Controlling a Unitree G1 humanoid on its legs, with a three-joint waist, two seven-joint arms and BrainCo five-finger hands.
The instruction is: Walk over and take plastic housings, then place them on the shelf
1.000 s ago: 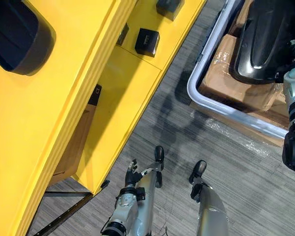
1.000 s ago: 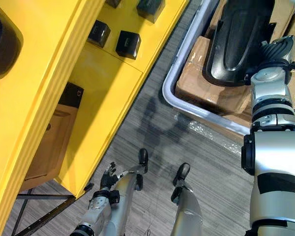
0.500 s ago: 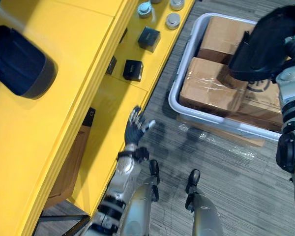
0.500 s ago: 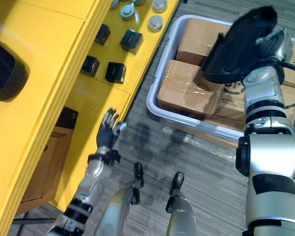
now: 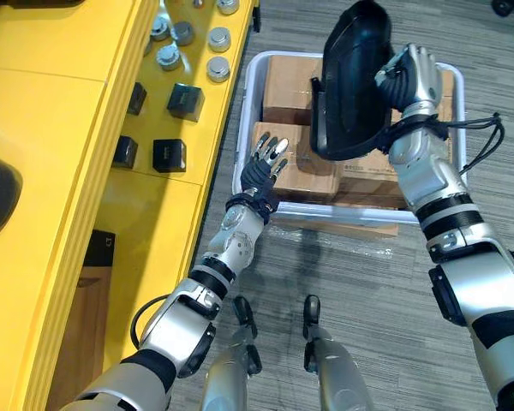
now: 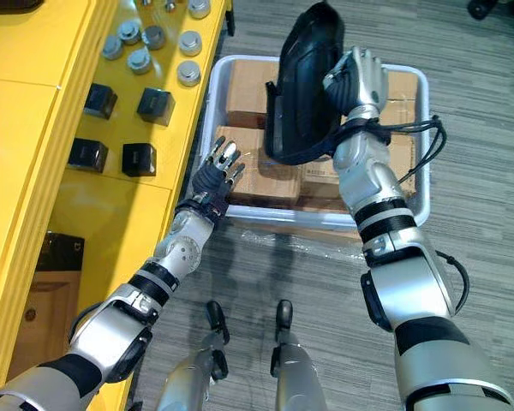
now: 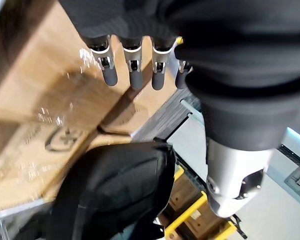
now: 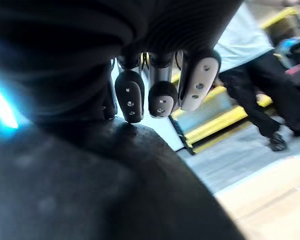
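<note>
Left eye view: right hand (image 5: 409, 75) clenched on the black housing (image 5: 347, 81) above the grey bin (image 5: 245, 128); yellow shelf (image 5: 60, 111) leftward.
Right eye view: left hand (image 6: 207, 184) relaxed, over the bin's near corner.
Left wrist view: straight fingers (image 7: 132, 75), housing beyond.
Right wrist view: fingertips (image 8: 129, 102) on the housing.
Change: left hand risen from the shelf side, probably to steady the housing; shelving remains.

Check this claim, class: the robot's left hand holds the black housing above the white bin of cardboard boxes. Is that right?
No. The right hand holds the black housing above the white bin of cardboard boxes; the left hand is open and empty. The left eye view shows this.
</note>
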